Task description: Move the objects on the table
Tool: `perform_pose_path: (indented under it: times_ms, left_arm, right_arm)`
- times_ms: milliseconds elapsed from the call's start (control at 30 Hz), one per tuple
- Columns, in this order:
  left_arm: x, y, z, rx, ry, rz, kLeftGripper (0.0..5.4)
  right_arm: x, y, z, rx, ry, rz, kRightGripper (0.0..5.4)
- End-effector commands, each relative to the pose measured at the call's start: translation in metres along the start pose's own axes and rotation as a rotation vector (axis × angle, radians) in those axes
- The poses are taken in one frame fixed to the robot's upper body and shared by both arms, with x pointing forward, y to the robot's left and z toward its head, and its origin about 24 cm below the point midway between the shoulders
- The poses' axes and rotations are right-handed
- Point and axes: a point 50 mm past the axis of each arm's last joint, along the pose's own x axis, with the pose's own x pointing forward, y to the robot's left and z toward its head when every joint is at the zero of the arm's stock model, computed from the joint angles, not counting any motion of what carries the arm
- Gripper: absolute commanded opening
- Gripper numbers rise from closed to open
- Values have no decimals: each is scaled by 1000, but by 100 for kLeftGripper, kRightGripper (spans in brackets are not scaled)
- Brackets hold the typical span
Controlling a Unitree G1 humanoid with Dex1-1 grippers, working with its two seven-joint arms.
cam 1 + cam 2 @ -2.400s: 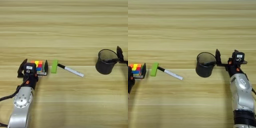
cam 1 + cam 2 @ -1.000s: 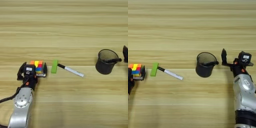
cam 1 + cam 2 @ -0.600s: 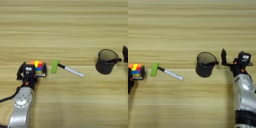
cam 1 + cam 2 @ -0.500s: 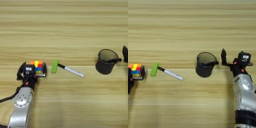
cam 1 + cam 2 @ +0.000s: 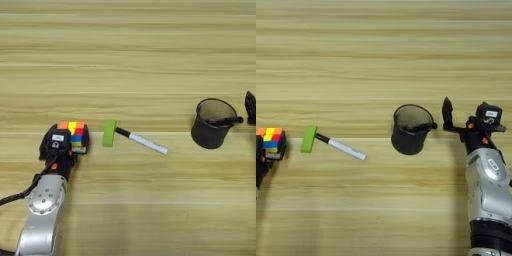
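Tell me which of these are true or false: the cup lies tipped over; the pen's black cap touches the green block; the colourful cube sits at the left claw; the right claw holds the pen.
1. The black mesh cup lies tipped over. False: it stands upright.
2. The marker has its black cap at the lime-green block. True.
3. The puzzle cube sits at the left claw. True.
4. The right claw holds the marker. False: it is beside the cup, open.

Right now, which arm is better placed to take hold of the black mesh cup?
Probably the right. The right claw hangs open just beside the black mesh cup. The left claw sits far away at the puzzle cube.
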Motion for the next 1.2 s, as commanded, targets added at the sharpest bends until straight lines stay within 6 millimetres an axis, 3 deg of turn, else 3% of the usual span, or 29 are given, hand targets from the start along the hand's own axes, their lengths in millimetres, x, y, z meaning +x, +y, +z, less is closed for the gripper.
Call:
perform_pose_path:
  times_ms: [33, 133, 600, 933, 1100, 1200]
  left_arm:
    - [1, 0, 0, -3, 7, -7, 355]
    - [2, -1, 0, -5, 4, -11, 330]
    - [1, -2, 6, -16, -32, -28, 329]
    - [0, -3, 16, -28, -97, -33, 329]
    - [-1, -4, 20, -33, -122, -39, 329]
    - [-1, -5, 21, -30, -131, -48, 329]
  right_arm:
    - [5, 2, 4, -5, -17, 4, 540]
    - [5, 2, 4, -5, -16, 3, 540]
    - [5, -1, 8, 1, -41, -14, 540]
    - [-1, 8, 47, -59, -220, 33, 540]
    - [-9, 19, 66, -64, -288, 91, 540]
    - [-17, 36, 72, -55, -299, 195, 540]
